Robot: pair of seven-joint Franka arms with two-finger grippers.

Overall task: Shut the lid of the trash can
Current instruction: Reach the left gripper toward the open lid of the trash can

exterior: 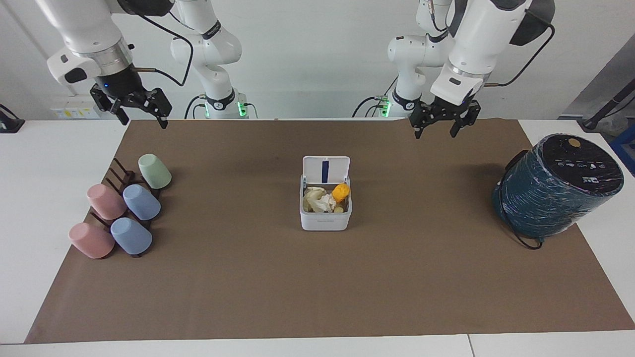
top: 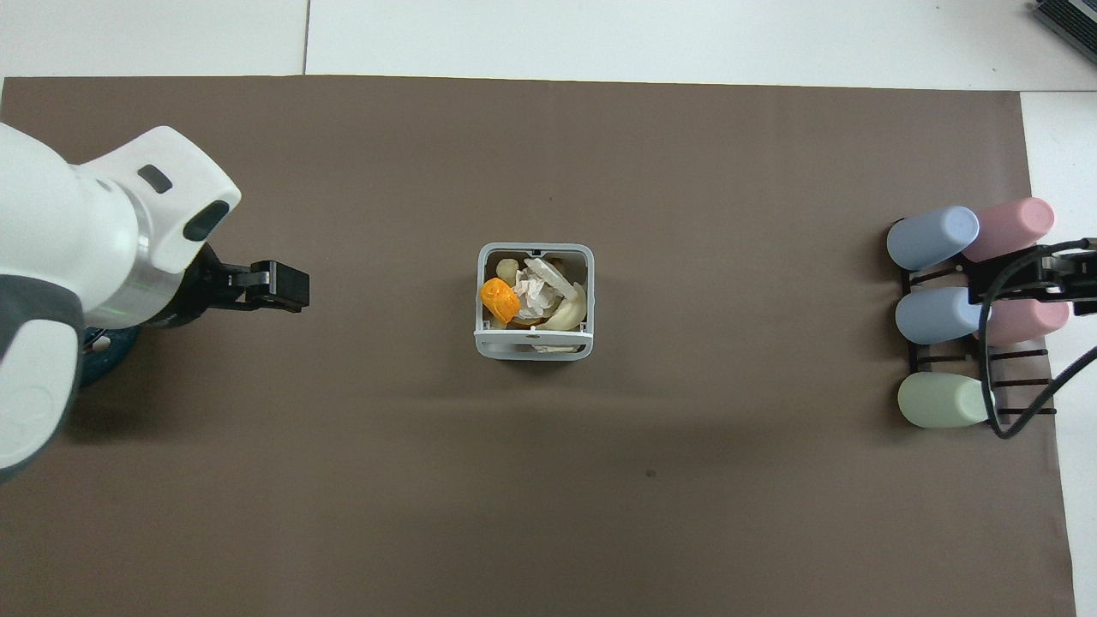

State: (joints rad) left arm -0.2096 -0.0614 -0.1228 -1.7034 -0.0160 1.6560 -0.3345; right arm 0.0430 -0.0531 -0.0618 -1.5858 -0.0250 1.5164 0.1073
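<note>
**Trash can sitting open mid-mat, both grippers up in the air**

Biggest thing first: the brown mat (exterior: 317, 277) covers most of the white table (exterior: 30, 198). At the left arm's end there's a big dark teal cylinder (exterior: 558, 186), standing upright, with a black top and a cable trailing from under it.

At the right arm's end there's a dark rack (exterior: 119, 183) with five cups standing upside down on it: two pink cups (exterior: 99, 220), two blue cups (exterior: 136, 218) and one green cup (exterior: 155, 171), the green one being nearest the robots.

The trash can (exterior: 325, 218) is pretty much dead center on the mat, well apart from everything else. The lid (exterior: 326, 170) is standing up, hinged on the edge nearer the robots, with the blue stripe on its underside showing in the facing view. Inside there's crumpled white paper (top: 536, 296), some pale scraps and an orange lump (top: 499, 300).

The left gripper (exterior: 441, 130) hangs over bare mat, between the teal cylinder and the trash can, fingers spread apart and holding nothing. It's touching nothing.

The right gripper (exterior: 141, 118) hovers over the cup rack, fingers also spread wide and empty. That arm waits.
</note>
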